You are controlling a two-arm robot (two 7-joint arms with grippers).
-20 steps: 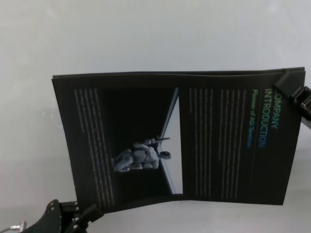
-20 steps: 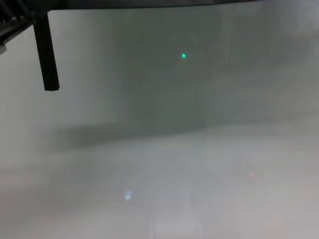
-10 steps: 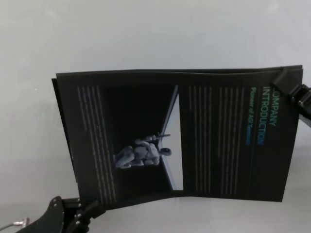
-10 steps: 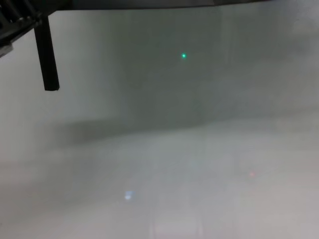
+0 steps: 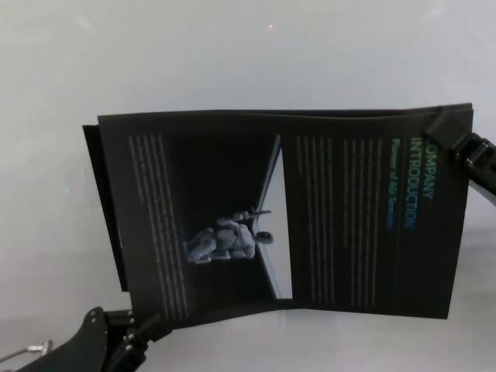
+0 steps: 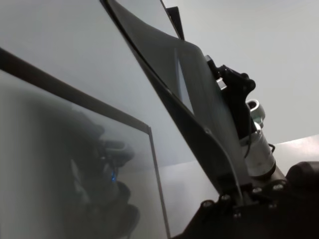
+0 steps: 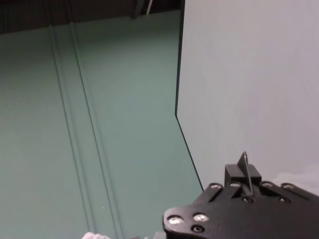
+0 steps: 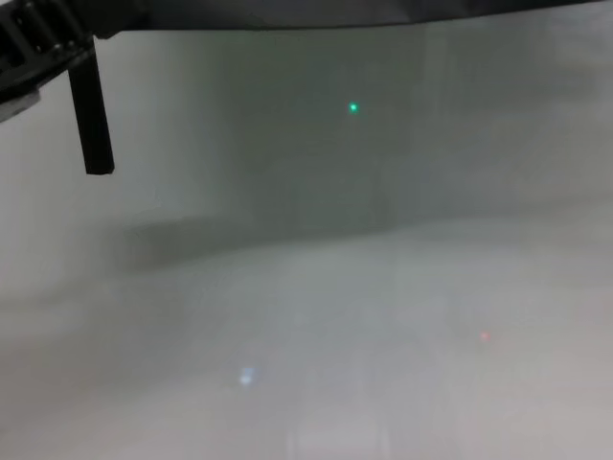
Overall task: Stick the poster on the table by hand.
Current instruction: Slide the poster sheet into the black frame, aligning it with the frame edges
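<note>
- Between the two grippers the poster (image 5: 287,225) is stretched out above the table (image 5: 232,62), its long axis running side to side across the robot's front; in the left wrist view it hangs bowed in the air, so I judge it is not yet lying flat.
- At the near left corner, the left gripper (image 5: 136,329) pinches the sheet's edge, clamped on it as the left wrist view shows.
- At the far right corner, the right gripper (image 5: 457,132) grips the sheet; the right wrist view shows a thin edge standing between its fingers.
- Neither arm is nearer: each has one diagonal corner, so lowering calls for both together.
- Hidden: the gap between sheet and table, and any sticky backing, cannot be made out. The chest view shows only the sheet's underside edge (image 8: 287,11), part of a gripper, a thin black bar (image 8: 91,115) and the table surface.
</note>
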